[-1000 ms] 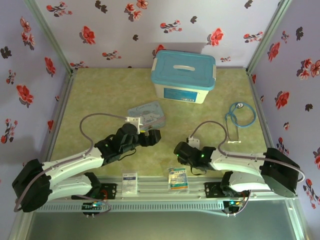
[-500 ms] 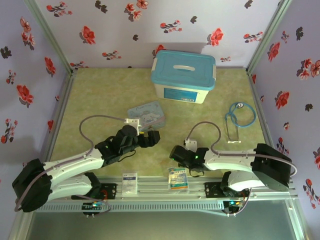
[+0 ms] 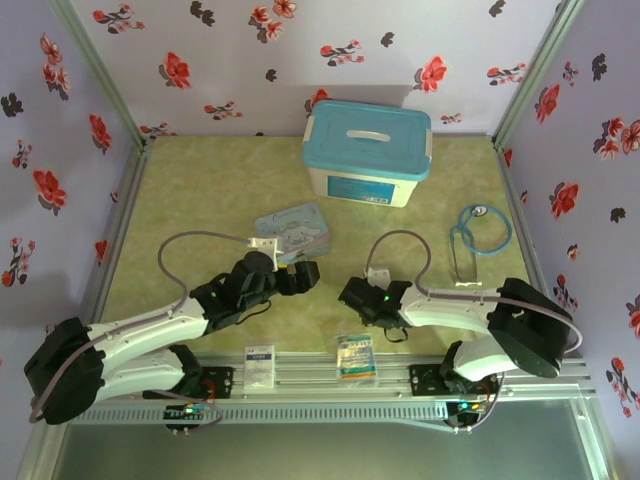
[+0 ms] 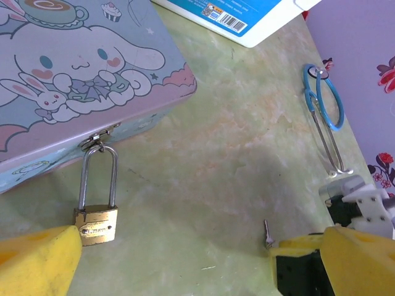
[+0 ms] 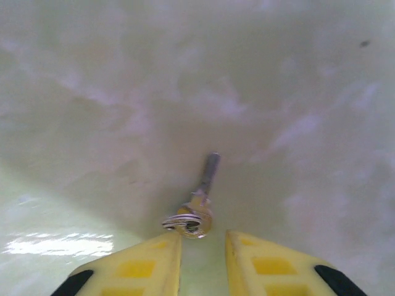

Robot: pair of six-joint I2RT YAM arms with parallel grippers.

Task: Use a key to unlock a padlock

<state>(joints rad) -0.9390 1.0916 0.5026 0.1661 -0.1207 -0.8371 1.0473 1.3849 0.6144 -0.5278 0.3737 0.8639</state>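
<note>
A tiny brass padlock [image 4: 95,225] lies on the green table, its silver shackle hooked through the hasp of the light-blue cartoon tin [image 4: 80,68] [image 3: 293,227]. My left gripper [image 4: 197,246] [image 3: 305,272] hovers wide open just in front of the padlock, nothing between its fingers. To the right of the padlock the small grey key [image 4: 267,233] lies flat on the table. In the right wrist view the key [image 5: 199,206] has its head just ahead of my right gripper [image 5: 202,237] [image 3: 345,293]. The jaws stand a narrow gap apart, with nothing gripped.
A white storage box with a blue lid [image 3: 367,155] stands at the back. A blue stethoscope [image 3: 478,228] [image 4: 324,105] lies at the right. Two small packets [image 3: 259,362] [image 3: 356,356] sit at the front rail. Flowered walls close in three sides.
My right gripper has turned, its fingers shifting only slightly over the table. The left arm has hardly moved.
</note>
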